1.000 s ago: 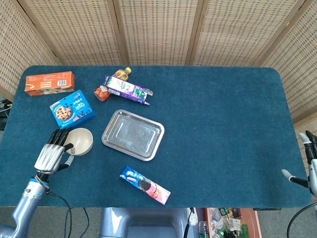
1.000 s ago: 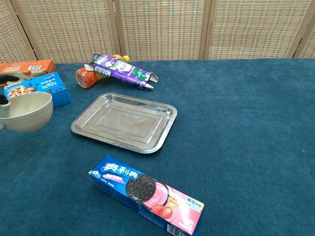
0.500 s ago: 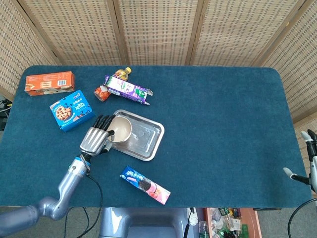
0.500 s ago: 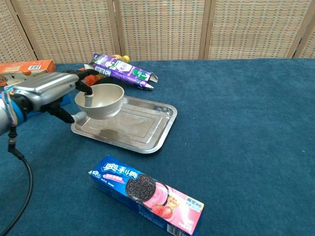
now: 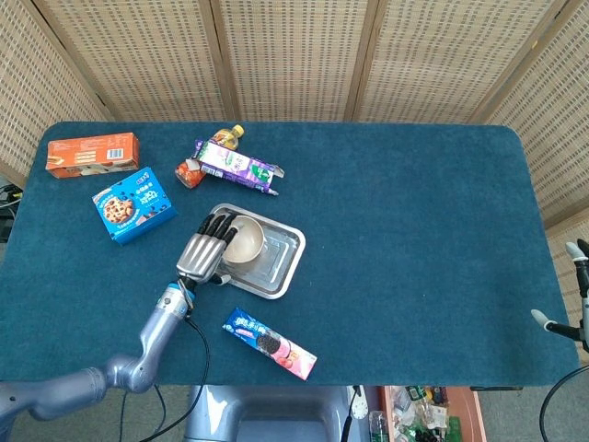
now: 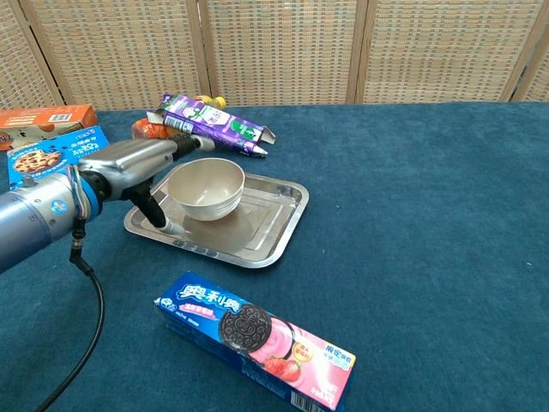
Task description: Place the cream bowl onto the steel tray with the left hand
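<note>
The cream bowl is over the left part of the steel tray, upright, with its base at or just above the tray floor. My left hand holds it from the left side, fingers lying along the far rim and the thumb low beside the bowl wall. My right hand shows only partly at the far right table edge in the head view, fingers apart and nothing in it.
An Oreo box lies in front of the tray. Behind the tray are a purple carton and an orange bottle. A blue cookie box and an orange box lie at the left.
My left hand carried the bowl rightward from the cloth beside the blue cookie box to over the tray and lowered it. The right hand has barely moved.
</note>
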### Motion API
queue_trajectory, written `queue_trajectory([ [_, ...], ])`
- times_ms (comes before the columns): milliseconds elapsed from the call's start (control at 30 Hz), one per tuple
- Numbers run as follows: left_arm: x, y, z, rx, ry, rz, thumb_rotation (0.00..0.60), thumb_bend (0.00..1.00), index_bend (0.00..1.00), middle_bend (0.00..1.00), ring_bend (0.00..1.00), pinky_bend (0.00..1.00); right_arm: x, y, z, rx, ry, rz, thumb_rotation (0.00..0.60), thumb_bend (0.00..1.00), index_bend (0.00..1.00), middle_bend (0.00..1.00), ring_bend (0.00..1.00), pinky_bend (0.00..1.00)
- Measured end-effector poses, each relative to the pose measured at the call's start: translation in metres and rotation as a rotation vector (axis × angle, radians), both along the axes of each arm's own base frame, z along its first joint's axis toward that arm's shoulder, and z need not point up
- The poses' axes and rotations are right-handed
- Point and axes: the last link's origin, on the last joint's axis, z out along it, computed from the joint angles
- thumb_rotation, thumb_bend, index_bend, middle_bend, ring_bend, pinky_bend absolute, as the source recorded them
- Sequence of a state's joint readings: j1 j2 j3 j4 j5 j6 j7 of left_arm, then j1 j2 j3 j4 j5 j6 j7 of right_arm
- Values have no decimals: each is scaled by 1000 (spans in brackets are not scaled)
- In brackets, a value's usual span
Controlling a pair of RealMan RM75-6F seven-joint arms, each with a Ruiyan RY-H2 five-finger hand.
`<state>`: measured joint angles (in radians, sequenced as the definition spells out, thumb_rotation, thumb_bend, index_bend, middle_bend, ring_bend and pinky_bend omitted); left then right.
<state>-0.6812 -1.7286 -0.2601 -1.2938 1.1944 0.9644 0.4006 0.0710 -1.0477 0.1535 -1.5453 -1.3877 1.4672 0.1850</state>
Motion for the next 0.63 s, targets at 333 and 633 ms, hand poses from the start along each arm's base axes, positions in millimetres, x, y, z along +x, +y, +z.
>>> queue_trajectory([
  [333, -38, -24, 116, 205, -22, 54, 600, 0, 0, 0, 0, 0, 7, 5, -2, 6, -1, 32, 600, 0, 0, 0, 0, 0],
  [633, -122, -105, 199, 353, 83, 283, 600, 0, 0, 0, 0, 0, 11, 8, -5, 9, 15, 44, 600, 0, 0, 0, 0, 0],
])
